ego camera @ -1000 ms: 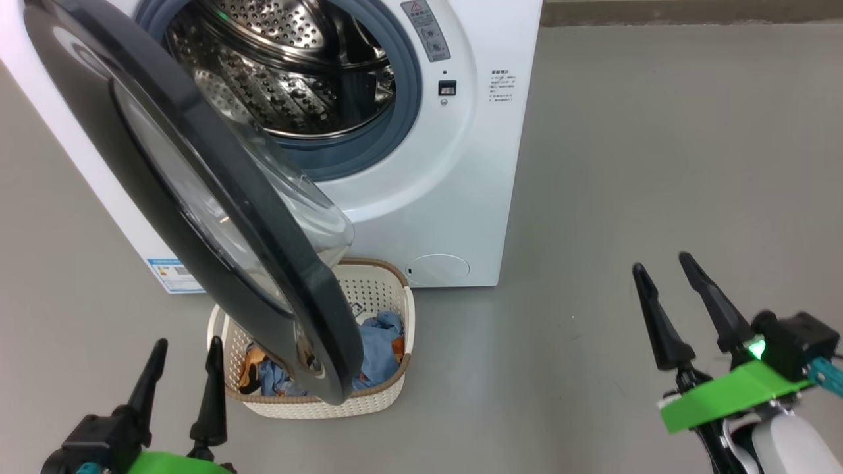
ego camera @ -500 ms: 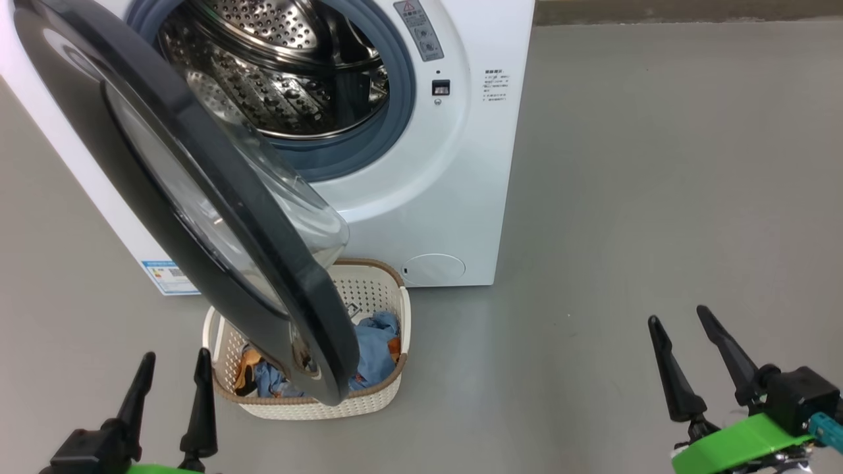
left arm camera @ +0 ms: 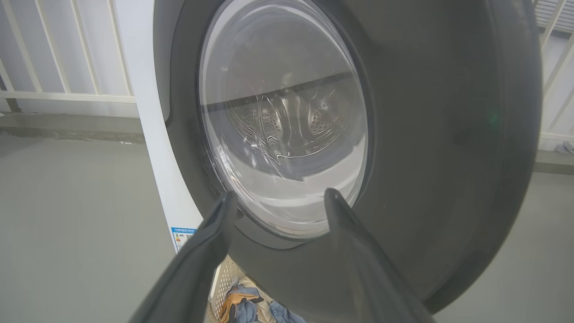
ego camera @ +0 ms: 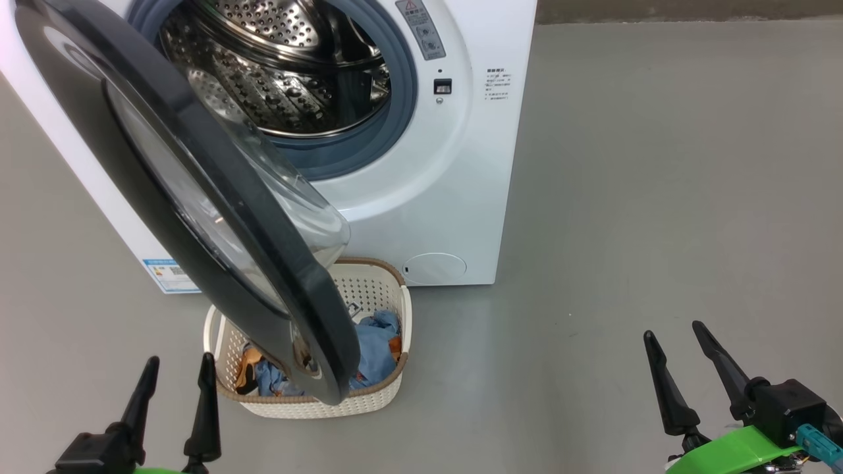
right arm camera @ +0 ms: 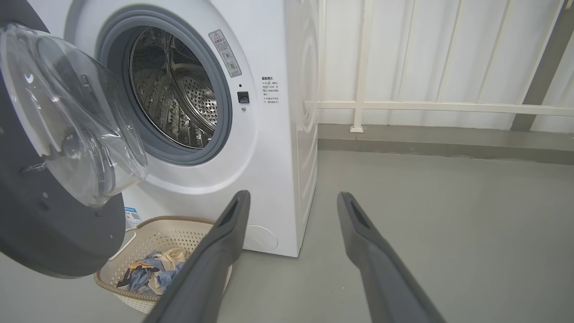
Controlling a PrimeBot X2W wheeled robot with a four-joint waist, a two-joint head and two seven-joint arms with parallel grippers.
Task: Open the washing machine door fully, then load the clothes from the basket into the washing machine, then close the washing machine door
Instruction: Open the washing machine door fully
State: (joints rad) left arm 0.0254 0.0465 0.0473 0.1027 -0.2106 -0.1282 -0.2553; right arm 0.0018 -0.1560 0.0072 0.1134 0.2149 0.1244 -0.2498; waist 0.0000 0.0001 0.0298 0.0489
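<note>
Washing machine door (ego camera: 303, 309) hangs partly open, free edge toward the robot (dome facing the drum (ego camera: 276, 85)), over the basket (ego camera: 316, 408) of clothes (ego camera: 375, 342). Left gripper (ego camera: 179, 359) and right gripper (ego camera: 673, 329) hover; fingers spread, holding nothing.

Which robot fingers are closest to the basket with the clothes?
The left fingers, at the head view's lower left, right beside the basket. The right fingers are far off on the other side.

Smooth grey floor (ego camera: 658, 197) carries a white washing machine (ego camera: 454, 197); a cream basket (ego camera: 316, 408) stands on it just in front.
</note>
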